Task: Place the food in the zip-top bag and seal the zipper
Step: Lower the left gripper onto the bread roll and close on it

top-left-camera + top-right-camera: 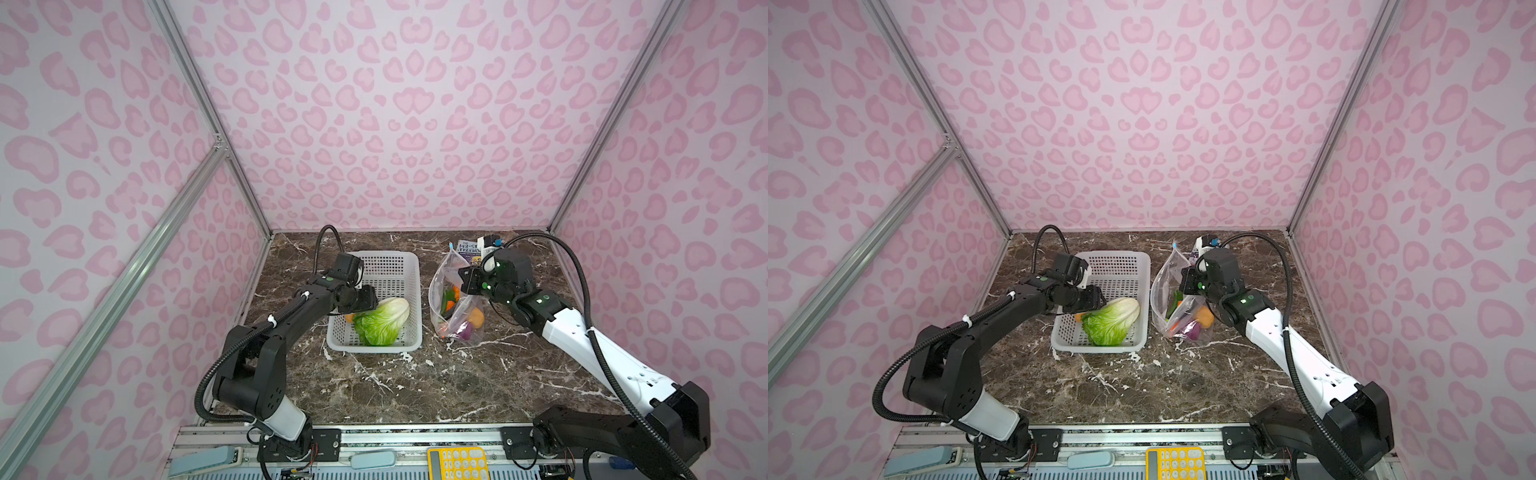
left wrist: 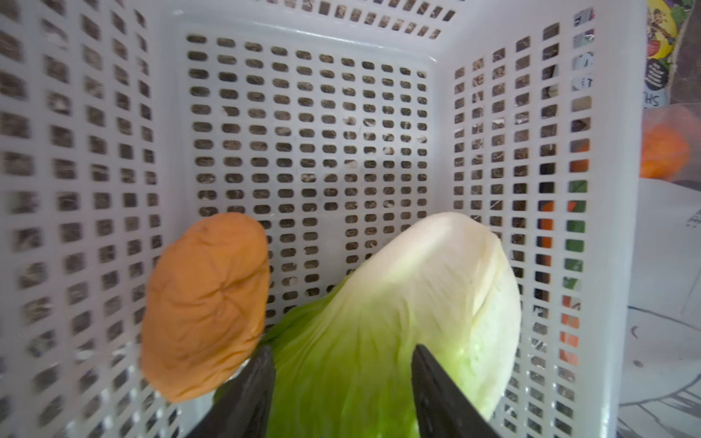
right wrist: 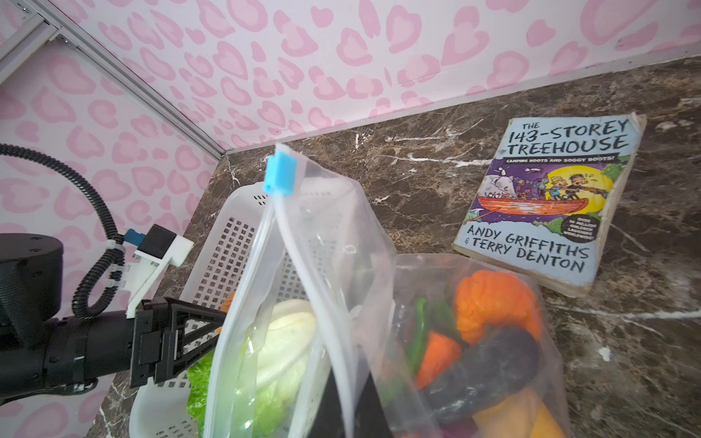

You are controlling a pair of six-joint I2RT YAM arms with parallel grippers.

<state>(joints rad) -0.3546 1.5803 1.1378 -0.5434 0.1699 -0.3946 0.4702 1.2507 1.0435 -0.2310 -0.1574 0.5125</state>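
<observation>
Where left claw [image 2: 339, 350] is above cabbage [image 2: 402, 288], potato [image 2: 205, 303] beside

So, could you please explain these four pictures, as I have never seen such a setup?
These are two robot arms, left and right, at a marble table. Both top views look down from separate overhead cameras; the other two come from a camera on each wrist. On the table are a white basket, a clear zip-top bag and a book. The basket holds a cabbage and a potato; a pumpkin and other toy vegetables are in the bag. The right jaws are shut on the bag's mouth edge, which carries a blue slider. The left jaws are open above the cabbage.
</observation>
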